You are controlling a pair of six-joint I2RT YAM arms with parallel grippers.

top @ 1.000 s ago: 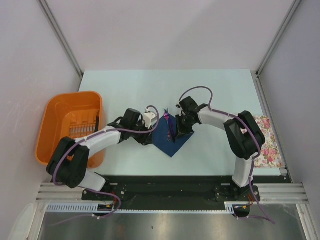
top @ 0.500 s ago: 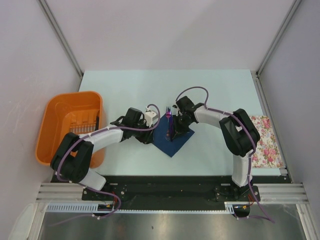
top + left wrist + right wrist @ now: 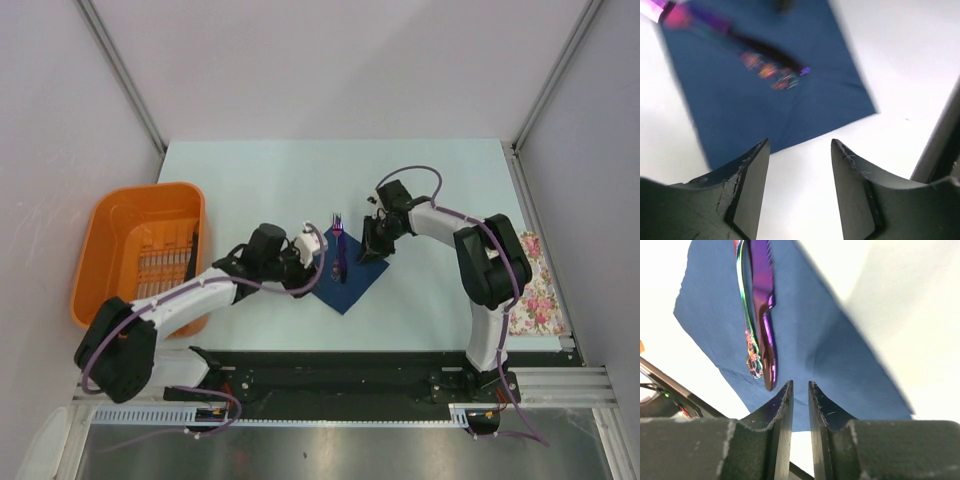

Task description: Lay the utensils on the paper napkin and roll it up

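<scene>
The paper napkin [image 3: 352,282] lies flat on the pale desk [image 3: 430,180] between the two arms, turned like a diamond with one corner pointing at the bases. The utensils [image 3: 339,252] rest together on its upper left part, handles side by side and running away from the bases, and the fork's tines reach past the napkin's far edge onto the bare desk. The left gripper [image 3: 800,145] hangs raised at the napkin's left edge with its fingers [image 3: 747,180] spread. Nothing is between them, and only white desk and the napkin's near border show in the gap. The utensils there are a blurred purple streak near the top. The right gripper [image 3: 800,384] sits at the napkin's right edge with its fingers [image 3: 780,415] drawn nearly together, leaving a thin slit. No object shows in that slit, and its tips lie just beside the utensils' handle ends without touching them. An orange basket [image 3: 145,190] stands at the desk's left edge, and a floral cloth [image 3: 535,290] lies at the right edge, well apart from the napkin.
</scene>
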